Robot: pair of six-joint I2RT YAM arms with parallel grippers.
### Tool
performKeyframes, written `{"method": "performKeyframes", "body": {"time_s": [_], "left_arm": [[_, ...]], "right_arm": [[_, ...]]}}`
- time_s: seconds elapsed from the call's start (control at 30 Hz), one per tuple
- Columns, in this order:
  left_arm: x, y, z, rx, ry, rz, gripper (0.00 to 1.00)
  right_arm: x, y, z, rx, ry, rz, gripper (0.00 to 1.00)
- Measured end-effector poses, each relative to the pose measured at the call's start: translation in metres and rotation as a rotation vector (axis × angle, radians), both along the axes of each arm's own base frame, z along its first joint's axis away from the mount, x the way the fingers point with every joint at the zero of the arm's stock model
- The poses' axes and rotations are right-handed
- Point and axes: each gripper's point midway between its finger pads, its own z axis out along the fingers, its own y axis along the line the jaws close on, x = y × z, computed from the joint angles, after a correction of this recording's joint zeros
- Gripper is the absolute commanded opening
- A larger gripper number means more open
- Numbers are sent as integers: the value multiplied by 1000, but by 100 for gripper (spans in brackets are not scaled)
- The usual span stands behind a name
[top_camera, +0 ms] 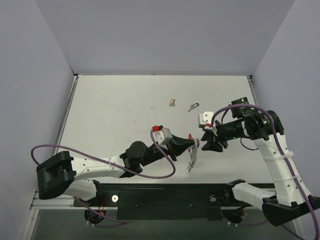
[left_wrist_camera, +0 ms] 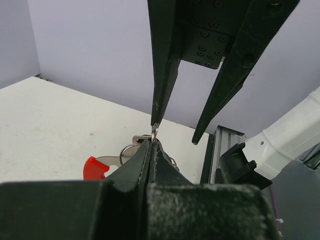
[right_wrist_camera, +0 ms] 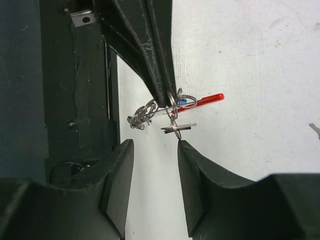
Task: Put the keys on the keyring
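Above the bench (top_camera: 115, 110), near its front: keyring (right_wrist_camera: 172, 107) pinched aloft in the closed left tool (left_wrist_camera: 152, 144), right tool (right_wrist_camera: 155, 146) half-spread and empty with one tip against the ring, two keys (top_camera: 193, 106) lying well apart; likely risk, a push from that tip twisting the ring free.

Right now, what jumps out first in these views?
The keyring, red tag showing, is pinched shut in the left arm's jaws above mid-table. The right arm's jaws stand open just beside it, one tip at its ring. Two keys lie on the table farther back.
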Motion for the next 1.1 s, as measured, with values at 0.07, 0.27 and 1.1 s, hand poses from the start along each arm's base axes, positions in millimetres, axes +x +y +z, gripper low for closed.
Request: {"method": "performKeyframes", "body": {"time_s": [0.07, 0.27, 1.1], "left_arm": [[-1, 0, 2, -9, 0, -7, 0], [-2, 0, 4, -16, 0, -11, 0], [0, 0, 6, -39, 29, -2, 0]], "right_arm": [[3, 1, 2, 8, 0, -24, 36], [12, 3, 5, 20, -6, -69, 36], [20, 9, -2, 50, -27, -84, 0]]}}
